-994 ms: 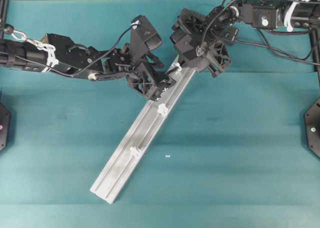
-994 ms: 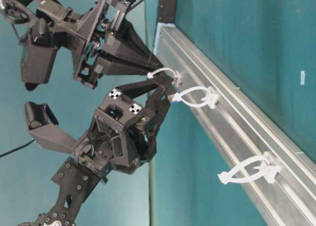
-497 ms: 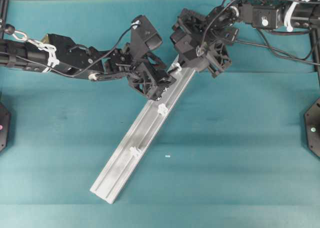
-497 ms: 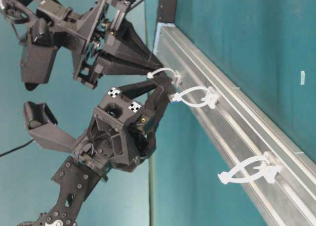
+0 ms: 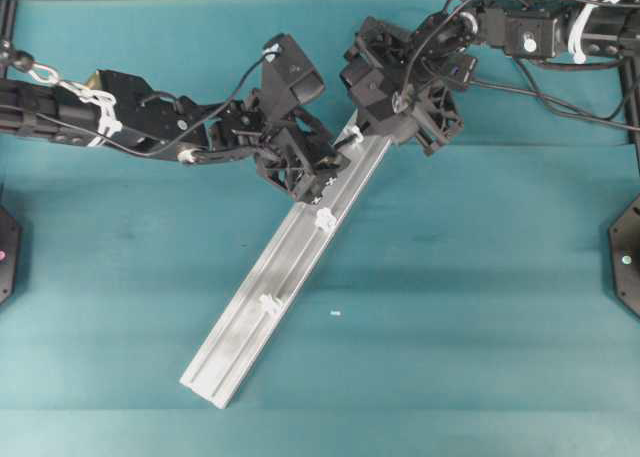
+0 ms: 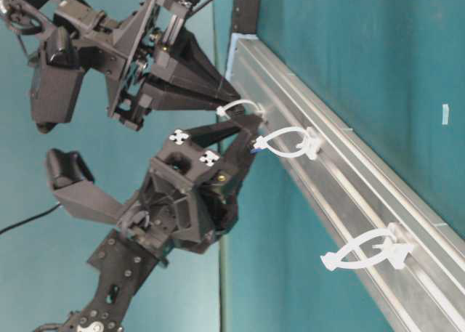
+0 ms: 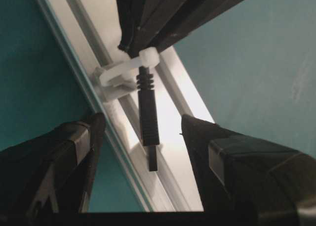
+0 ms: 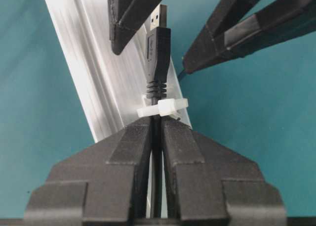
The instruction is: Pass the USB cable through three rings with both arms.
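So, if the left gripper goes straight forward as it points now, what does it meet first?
Probably the USB cable's plug, which hangs between the left gripper's open fingers, just past the first ring. Depth is unclear.

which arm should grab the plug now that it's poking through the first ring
Left. The left gripper is open with its fingers either side of the plug past the first ring; the right gripper is shut on the cable behind it.
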Robot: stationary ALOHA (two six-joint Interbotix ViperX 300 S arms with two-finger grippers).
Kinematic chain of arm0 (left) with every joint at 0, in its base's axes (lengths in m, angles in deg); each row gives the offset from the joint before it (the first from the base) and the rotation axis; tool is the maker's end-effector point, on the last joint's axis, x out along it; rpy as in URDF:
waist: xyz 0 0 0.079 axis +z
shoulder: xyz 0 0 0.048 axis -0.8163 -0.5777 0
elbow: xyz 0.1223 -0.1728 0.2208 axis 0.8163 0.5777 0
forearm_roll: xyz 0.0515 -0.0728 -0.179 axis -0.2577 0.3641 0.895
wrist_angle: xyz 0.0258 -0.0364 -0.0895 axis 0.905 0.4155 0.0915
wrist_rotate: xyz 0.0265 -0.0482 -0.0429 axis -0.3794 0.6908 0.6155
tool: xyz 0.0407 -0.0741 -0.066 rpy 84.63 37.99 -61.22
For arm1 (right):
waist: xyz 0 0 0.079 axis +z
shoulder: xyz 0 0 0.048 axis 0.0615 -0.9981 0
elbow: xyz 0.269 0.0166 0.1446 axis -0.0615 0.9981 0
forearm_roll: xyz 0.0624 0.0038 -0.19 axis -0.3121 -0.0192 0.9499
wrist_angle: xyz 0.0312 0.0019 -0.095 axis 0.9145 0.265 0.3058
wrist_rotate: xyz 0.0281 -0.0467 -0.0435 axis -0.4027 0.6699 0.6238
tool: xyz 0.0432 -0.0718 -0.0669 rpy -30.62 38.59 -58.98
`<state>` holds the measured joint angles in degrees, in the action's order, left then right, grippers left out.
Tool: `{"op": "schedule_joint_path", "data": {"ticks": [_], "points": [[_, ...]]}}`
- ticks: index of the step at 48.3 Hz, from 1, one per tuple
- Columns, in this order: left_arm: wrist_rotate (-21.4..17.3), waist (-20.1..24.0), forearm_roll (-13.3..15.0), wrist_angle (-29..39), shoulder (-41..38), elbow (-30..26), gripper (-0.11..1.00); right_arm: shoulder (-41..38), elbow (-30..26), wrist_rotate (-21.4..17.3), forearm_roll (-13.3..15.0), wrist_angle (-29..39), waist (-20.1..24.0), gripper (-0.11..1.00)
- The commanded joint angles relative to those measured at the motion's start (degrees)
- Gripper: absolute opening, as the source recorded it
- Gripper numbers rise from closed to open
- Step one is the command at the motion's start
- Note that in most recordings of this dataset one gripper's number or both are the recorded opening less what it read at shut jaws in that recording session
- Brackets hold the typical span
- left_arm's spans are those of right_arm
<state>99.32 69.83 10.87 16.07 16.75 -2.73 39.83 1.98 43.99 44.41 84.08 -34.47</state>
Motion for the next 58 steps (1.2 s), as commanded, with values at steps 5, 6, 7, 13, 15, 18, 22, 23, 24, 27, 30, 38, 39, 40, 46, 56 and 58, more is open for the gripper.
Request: {"op": "schedule_joint_path", "data": {"ticks": [5, 6, 7, 13, 15, 18, 22, 23, 24, 27, 30, 38, 39, 40, 46, 56, 58], "points": [[0.00, -0.18, -0.09, -0.62, 0.18, -1.32, 0.70, 0.00, -0.18, 0.44, -0.44, 0.09, 0.35, 0.10], [0.00, -0.18, -0.09, -0.70, 0.18, -1.32, 0.70, 0.00, -0.18, 0.44, -0.44, 0.09, 0.35, 0.10], [0.00, -0.18, -0.09, -0.79, 0.18, -1.32, 0.70, 0.00, -0.18, 0.44, -0.44, 0.09, 0.35, 0.10], [-0.09, -0.18, -0.09, -1.23, -0.18, -1.32, 0.69, 0.00, -0.18, 0.44, -0.44, 0.09, 0.35, 0.10], [-0.09, -0.18, -0.09, -1.23, -0.26, -1.32, 0.68, 0.00, -0.18, 0.44, -0.44, 0.09, 0.35, 0.10], [0.00, -0.18, 0.00, -1.05, -0.35, -1.23, 0.64, 0.00, -0.18, 0.35, -0.44, 0.09, 0.35, 0.10], [-0.09, -0.26, -0.09, -0.97, -0.35, -0.79, 0.55, -0.09, -0.18, 0.18, -0.44, 0.09, 0.35, 0.10], [-0.44, -0.26, -0.09, -1.05, -0.26, -0.70, 0.52, 0.00, -0.18, 0.18, -0.44, 0.09, 0.35, 0.10], [-0.62, -0.35, -0.09, -1.14, -0.26, -0.62, 0.48, 0.00, -0.18, 0.09, -0.53, 0.09, 0.35, 0.10], [-0.79, -0.44, -0.26, -1.41, -0.18, -0.53, 0.35, 0.00, -0.18, 0.09, -0.44, 0.09, 0.35, 0.10], [-0.79, -0.53, -0.35, -1.67, -0.18, -0.53, 0.21, 0.00, -0.18, 0.09, -0.44, 0.00, 0.35, 0.10], [-0.79, -0.53, -0.35, -1.76, -0.18, -0.53, 0.08, 0.00, -0.18, -0.35, -0.44, -0.44, 0.35, 0.10], [-0.79, -0.53, -0.35, -1.76, -0.18, -0.53, 0.08, 0.00, -0.18, -0.35, -0.44, -0.53, 0.35, 0.10], [-0.79, -0.53, -0.35, -1.76, -0.18, -0.44, 0.08, 0.00, -0.09, -0.44, -0.44, -0.62, 0.35, 0.10], [-0.70, -0.70, -0.35, -1.85, -0.18, -0.53, 0.08, 0.00, -0.09, -0.62, -0.44, -0.97, 0.44, 0.10], [0.88, -0.62, -0.35, -1.85, -0.09, -0.35, 0.08, 0.18, 0.88, -1.76, -0.44, -3.87, 0.53, 0.10], [1.23, -0.70, -0.35, -1.85, -0.09, -0.35, 0.08, 0.26, 1.14, -1.85, -0.44, -4.57, 0.44, 0.10]]}}
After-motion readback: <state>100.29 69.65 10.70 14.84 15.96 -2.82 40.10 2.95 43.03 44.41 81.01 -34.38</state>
